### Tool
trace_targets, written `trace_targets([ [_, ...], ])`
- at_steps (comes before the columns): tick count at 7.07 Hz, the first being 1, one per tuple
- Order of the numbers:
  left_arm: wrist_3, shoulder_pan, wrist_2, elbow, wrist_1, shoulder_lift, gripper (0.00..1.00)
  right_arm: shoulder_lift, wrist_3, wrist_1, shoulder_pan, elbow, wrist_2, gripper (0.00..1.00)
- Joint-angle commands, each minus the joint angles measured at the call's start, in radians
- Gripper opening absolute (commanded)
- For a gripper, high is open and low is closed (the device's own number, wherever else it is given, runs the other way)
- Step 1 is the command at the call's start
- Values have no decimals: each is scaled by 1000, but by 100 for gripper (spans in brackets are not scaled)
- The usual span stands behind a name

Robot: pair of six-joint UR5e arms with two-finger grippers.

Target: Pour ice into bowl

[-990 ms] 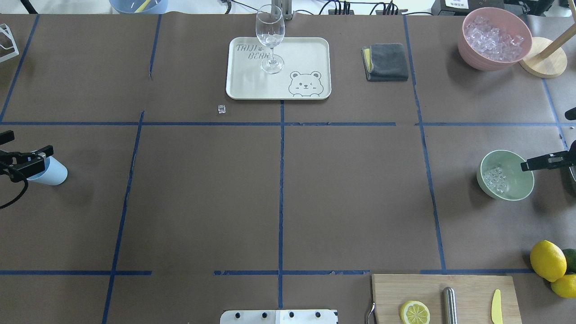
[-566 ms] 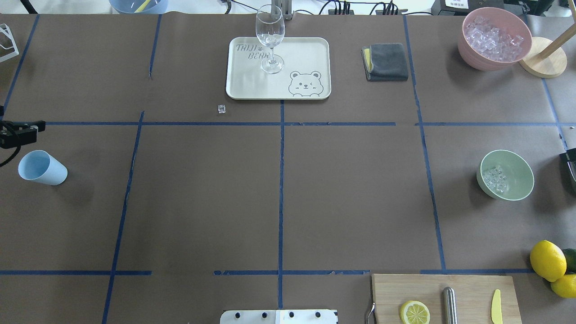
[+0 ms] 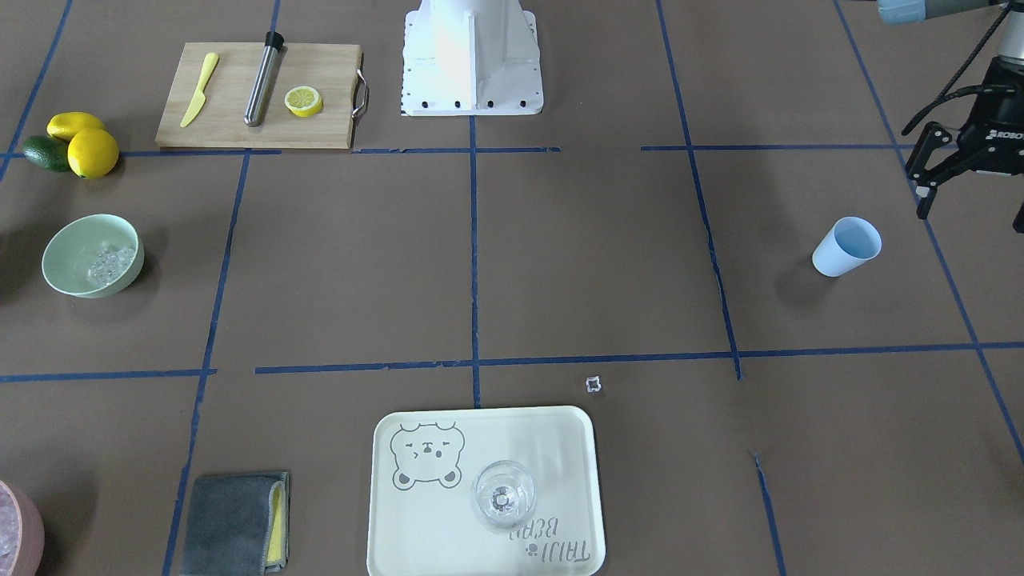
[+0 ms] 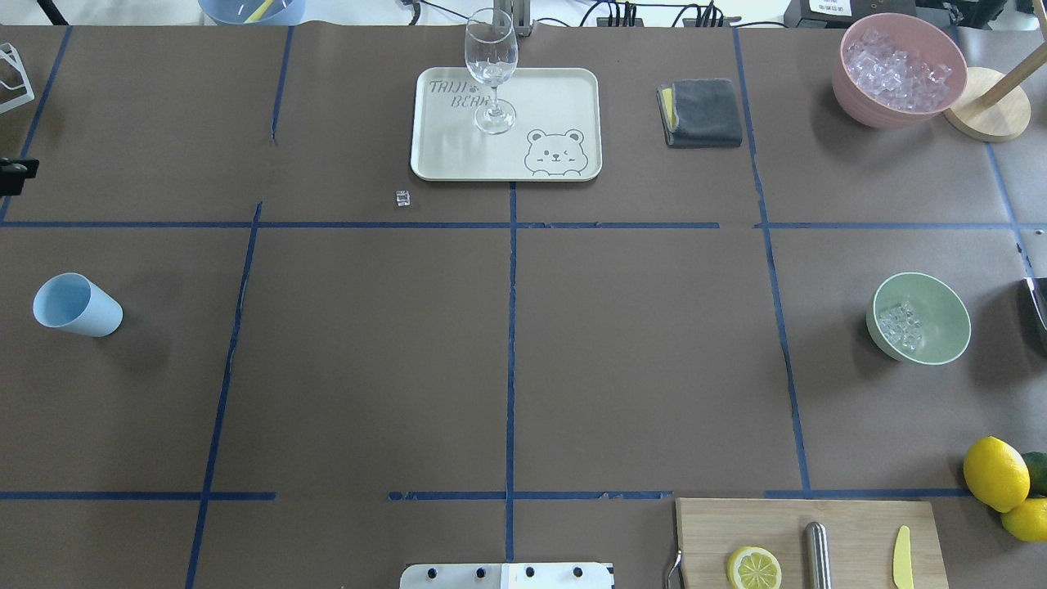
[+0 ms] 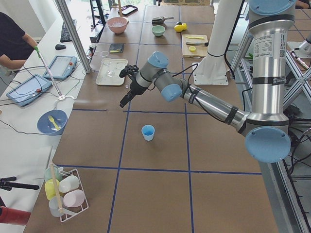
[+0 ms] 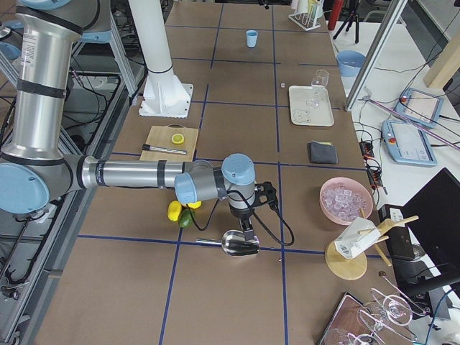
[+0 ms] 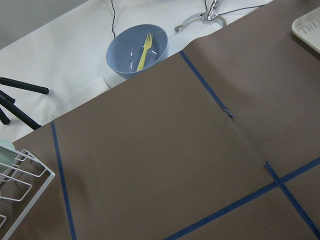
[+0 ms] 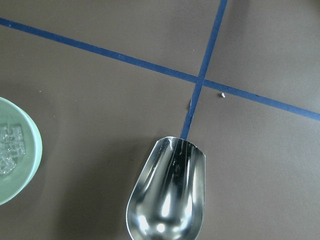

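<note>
The mint-green bowl point(image 4: 942, 321) stands at the table's right side with a small pile of ice point(image 4: 900, 324) in it. It also shows in the front view point(image 3: 60, 240) and at the left edge of the right wrist view point(image 8: 34, 150). The blue cup point(image 4: 76, 305) stands upright and empty at the left side point(image 3: 846, 246). My left gripper point(image 3: 932, 196) is open and empty, raised beside and apart from the cup. My right gripper point(image 6: 249, 227) hovers over a metal scoop point(image 8: 167, 200) right of the bowl. It is open.
One stray ice cube point(image 4: 402, 198) lies near a cream tray point(image 4: 564, 90) that holds a wine glass point(image 4: 492, 61). A pink bowl point(image 4: 859, 102) of ice is at the far right, and a grey cloth point(image 4: 702, 113) lies beside the tray. A cutting board point(image 4: 851, 523) and lemons point(image 4: 995, 473) are at the near right.
My left gripper was at the blue cup, has come off it and moved to the far left edge. The cup stays put. My right gripper has left the bowl's rim toward the right edge.
</note>
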Motion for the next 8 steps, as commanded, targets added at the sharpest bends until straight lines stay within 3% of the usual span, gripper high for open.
trace_targets([
  [1, 184, -148, -197, 30, 328, -122, 100, 3, -88, -125, 105, 5, 98, 100],
  [3, 374, -258, -366, 187, 395, -110, 100, -1, -82, -112, 109, -30, 111, 100],
  [4, 402, -312, -388, 257, 388, -72, 100, 23, -79, -107, 107, -106, 105, 100],
  [6, 423, -339, -389, 343, 366, 43, 100, 48, -70, -107, 107, -124, 107, 100],
  [8, 395, -337, -406, 352, 367, 48, 100, 57, -64, -110, 107, -157, 114, 100],
])
